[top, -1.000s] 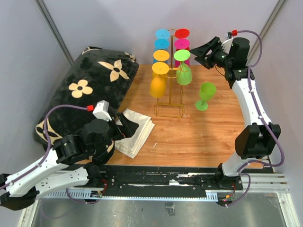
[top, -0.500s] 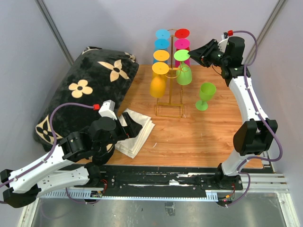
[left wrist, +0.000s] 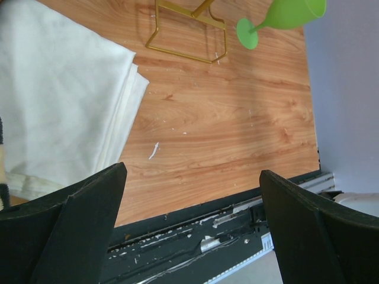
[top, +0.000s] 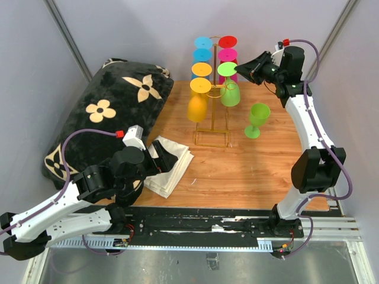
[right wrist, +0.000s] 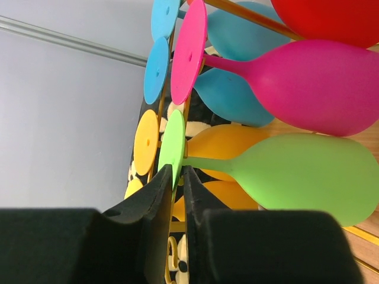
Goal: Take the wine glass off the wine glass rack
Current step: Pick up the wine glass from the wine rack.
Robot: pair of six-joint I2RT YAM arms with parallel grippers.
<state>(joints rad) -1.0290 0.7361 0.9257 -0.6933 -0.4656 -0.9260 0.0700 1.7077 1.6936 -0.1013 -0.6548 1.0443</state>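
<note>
Wine glass [right wrist: 296, 177] — right tool [right wrist: 176, 171] has closed in, clamping its green foot; left tool [left wrist: 190, 171] apart.

Bright, even, diffuse light; faint shadows under the thin gold wire rack [top: 213, 115] on the orange-brown wooden tabletop [top: 249, 171]; overhead view sharp.

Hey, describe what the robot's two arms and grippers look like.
The left arm and right arm have white links and bulky black joints. A purple cable loops to a red plug at each wrist. The left gripper and right gripper have black wedge-shaped fingers.
</note>
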